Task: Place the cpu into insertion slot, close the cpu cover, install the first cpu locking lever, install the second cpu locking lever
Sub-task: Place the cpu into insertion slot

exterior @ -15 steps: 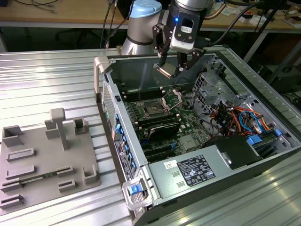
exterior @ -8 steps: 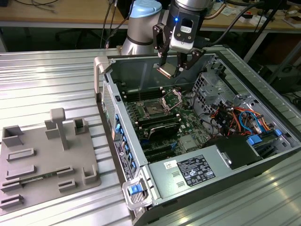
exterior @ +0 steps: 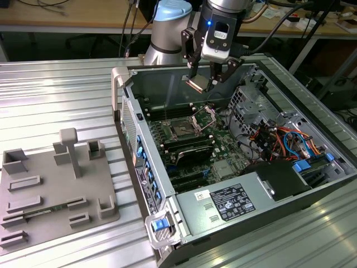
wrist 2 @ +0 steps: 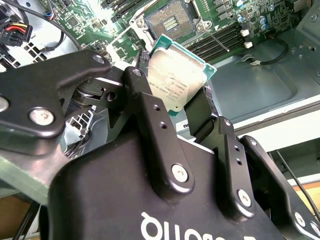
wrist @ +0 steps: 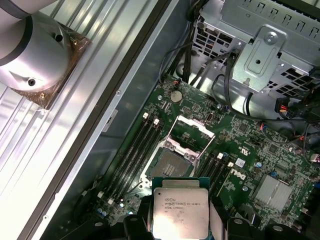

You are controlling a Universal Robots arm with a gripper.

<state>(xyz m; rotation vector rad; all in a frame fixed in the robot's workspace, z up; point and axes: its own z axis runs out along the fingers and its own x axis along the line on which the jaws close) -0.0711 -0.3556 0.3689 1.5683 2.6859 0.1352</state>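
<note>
My gripper (exterior: 202, 82) hangs above the open computer case, shut on the cpu (exterior: 196, 84), a small flat square chip with a silver-grey top. The cpu (wrist 2: 175, 80) sits clamped between the two black fingers (wrist 2: 142, 100) in both wrist views, its metal top (wrist: 179, 212) facing the first wrist camera. Below it on the green motherboard lies the insertion slot (exterior: 182, 129), a dark square socket (wrist: 170, 165) with a silver rim, uncovered. The cpu cover (exterior: 204, 115) stands raised on its hinge beside the slot, a thin silver frame (wrist: 192, 134).
Long black memory slots (wrist: 142, 145) flank the socket. A grey power supply box (exterior: 228, 204) fills the case's near end, with a drive cage (exterior: 254, 100) and coloured cables (exterior: 284, 139) at the exterior view's right. A grey fixture plate (exterior: 50, 190) lies on the ribbed table at the left.
</note>
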